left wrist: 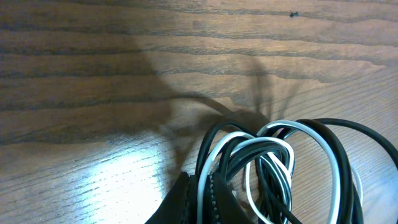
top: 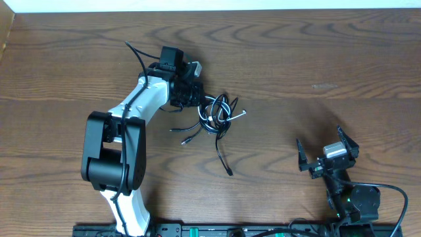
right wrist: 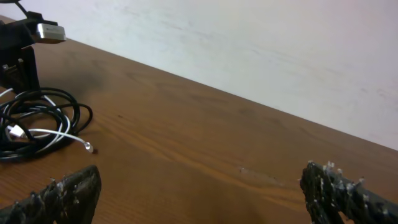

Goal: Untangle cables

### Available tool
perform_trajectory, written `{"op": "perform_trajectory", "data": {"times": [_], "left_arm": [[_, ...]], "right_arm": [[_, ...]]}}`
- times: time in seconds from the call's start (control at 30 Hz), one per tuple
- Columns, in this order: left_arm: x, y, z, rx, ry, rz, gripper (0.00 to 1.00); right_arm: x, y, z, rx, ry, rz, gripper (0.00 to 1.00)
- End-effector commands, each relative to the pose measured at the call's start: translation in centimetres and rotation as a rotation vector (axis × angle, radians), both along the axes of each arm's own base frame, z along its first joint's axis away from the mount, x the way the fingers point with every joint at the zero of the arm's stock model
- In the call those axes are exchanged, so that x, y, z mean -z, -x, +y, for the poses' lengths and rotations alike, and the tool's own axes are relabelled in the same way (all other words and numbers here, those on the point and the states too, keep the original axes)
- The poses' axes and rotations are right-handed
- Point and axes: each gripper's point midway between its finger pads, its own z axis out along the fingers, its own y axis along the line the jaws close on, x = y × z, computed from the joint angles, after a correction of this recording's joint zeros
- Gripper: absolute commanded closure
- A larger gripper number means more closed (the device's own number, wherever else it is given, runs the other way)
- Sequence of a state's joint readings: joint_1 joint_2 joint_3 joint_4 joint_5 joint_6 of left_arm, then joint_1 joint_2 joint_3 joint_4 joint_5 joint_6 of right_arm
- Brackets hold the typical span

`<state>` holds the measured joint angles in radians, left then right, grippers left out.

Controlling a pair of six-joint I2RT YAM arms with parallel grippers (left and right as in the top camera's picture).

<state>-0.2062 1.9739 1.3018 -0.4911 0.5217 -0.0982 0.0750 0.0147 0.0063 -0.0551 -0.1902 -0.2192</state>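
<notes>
– Tangled black and white cables (top: 217, 113): where are they found on the brown wooden desk (top: 316, 59)?
– Just toward twelve o'clock of the middle. Their ten o'clock edge appears pinched by the left pincer (top: 197, 99), narrowed nearly shut. The right pincer (top: 325, 150) is spread wide, well apart at four o'clock.
– How should the pull be made?
– Slowly, toward nine o'clock, with the free black plug end (top: 229, 172) pinned.
</notes>
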Motion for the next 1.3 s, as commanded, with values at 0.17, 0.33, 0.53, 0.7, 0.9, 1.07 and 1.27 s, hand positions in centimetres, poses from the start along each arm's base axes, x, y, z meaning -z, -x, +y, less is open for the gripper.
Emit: {"op": "perform_trajectory", "data": {"times": [0.17,0.33,0.53,0.7,0.9,1.07,1.27], "left_arm": [[-0.07,0.32,-0.33,0.050,0.006,-0.018,0.92],[-0.07,0.32,-0.31,0.050,0.006,-0.018,0.92],[-0.07,0.32,-0.31,0.050,0.006,-0.018,0.92],[0.01,0.54,-0.26,0.050,0.004,-0.008,0.92],[0.03,0.62,-0.25,0.050,0.003,-0.004,0.92],[0.03,0.62,-0.25,0.050,0.003,-0.004,0.92],[0.03,0.63,-0.24,0.050,0.003,-0.003,0.92]], "right_arm": [[0.05,0.01,-0.06,0.003,-0.001,0.002,0.01],[0.05,0.01,-0.06,0.003,-0.001,0.002,0.01],[0.05,0.01,-0.06,0.003,-0.001,0.002,0.01],[0.05,0.01,-0.06,0.002,-0.001,0.002,0.01],[0.05,0.01,-0.06,0.003,-0.001,0.002,0.01],[0.05,0.01,-0.06,0.003,-0.001,0.002,0.01],[0.05,0.01,-0.06,0.003,-0.001,0.002,0.01]]}}
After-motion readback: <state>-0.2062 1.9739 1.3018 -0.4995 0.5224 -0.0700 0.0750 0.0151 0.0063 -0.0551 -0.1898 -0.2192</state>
